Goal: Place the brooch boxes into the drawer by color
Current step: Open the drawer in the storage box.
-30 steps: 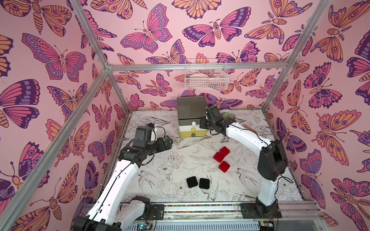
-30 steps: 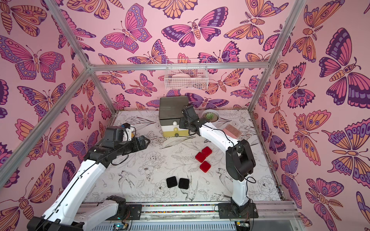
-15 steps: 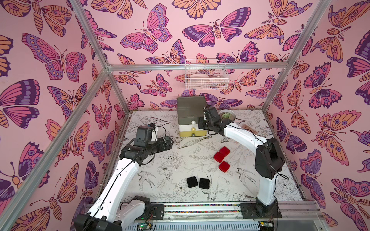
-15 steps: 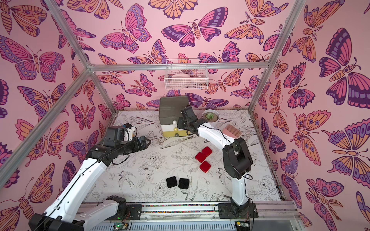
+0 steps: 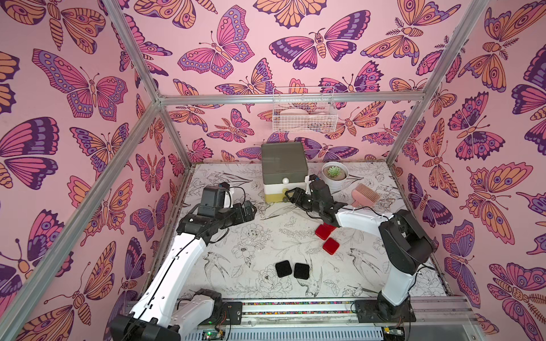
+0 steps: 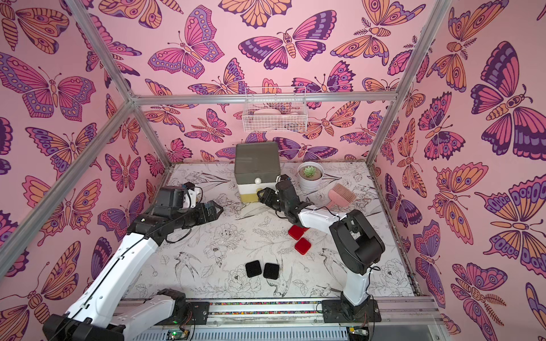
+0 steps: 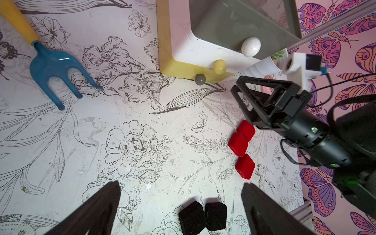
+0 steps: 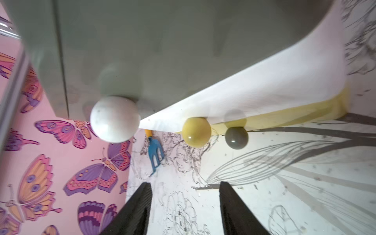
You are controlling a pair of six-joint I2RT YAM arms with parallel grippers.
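- R gripper [image 7: 236, 86] jaws part since prior frame: now apart, empty, by drawer [image 5: 283, 162].
- L gripper [image 7: 180, 184] jaws wide apart, empty.
- I see red boxes [image 5: 330, 246] right, black boxes [image 5: 301, 270] near.

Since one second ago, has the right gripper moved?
Yes. The right gripper has come lower and forward, down beside the yellow bottom tier of the drawer.

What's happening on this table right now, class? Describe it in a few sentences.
The right gripper is open and empty, just in front of the knobs of the three-tier drawer chest, whose drawers all look closed. The left gripper hovers open over the table, holding nothing. Three red brooch boxes and two black boxes lie on the table, not yet put away.
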